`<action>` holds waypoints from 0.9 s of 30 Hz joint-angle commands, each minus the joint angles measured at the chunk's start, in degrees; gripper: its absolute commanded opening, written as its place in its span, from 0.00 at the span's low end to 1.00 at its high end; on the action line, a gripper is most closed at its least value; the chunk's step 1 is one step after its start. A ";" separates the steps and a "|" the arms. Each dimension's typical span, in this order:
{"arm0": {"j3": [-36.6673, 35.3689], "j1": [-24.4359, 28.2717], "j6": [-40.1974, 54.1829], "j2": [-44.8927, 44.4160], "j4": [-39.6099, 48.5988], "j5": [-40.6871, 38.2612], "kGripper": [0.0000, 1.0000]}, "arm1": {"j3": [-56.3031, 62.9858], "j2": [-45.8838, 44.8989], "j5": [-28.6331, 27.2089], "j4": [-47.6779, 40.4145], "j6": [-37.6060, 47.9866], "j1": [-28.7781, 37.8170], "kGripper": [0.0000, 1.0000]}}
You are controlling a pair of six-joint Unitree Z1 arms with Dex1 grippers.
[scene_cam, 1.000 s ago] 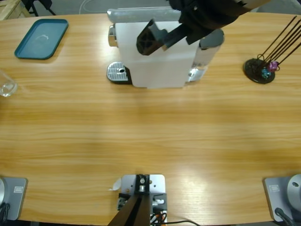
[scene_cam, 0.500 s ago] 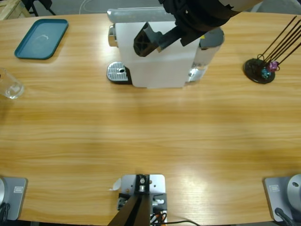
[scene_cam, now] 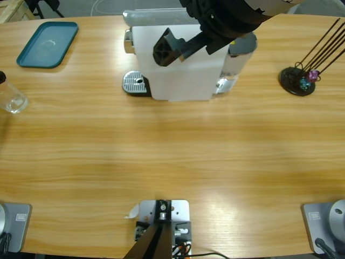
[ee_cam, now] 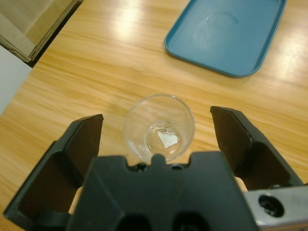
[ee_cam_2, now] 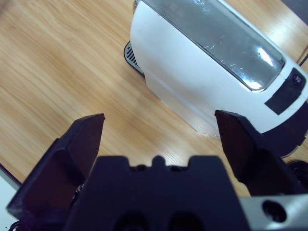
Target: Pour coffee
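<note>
The small clear glass cup (ee_cam: 159,127), showing only a pale glint at its bottom, stands on the long wooden table (scene_cam: 172,156) between the spread jaws of the left gripper (ee_cam: 161,132), near a teal plastic tray (ee_cam: 226,33). Since a second ago, the cup sits slightly further in from the table's left edge. The right gripper (ee_cam_2: 161,134), jaws wide apart, still hovers over the white boxy coffee machine (ee_cam_2: 202,67).

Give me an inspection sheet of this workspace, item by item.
Surface: long wooden table, bare across the middle.
Job's things: clear glass upright near the table's left edge; white coffee machine at the back; no coffee seen in the glass.
Clutter: blue tray at back left; capsule stand at right.
Grippers: left gripper open around the glass, not touching; right gripper open above the machine.
Cables: a pale cable behind the table.
Surroundings: wooden frame and dark stand legs beyond the table at back left.
</note>
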 commanded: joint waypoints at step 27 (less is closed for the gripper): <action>2.04 0.41 -2.60 11.23 -4.67 1.05 0.97 | 2.27 3.41 0.68 -0.04 0.67 0.66 1.00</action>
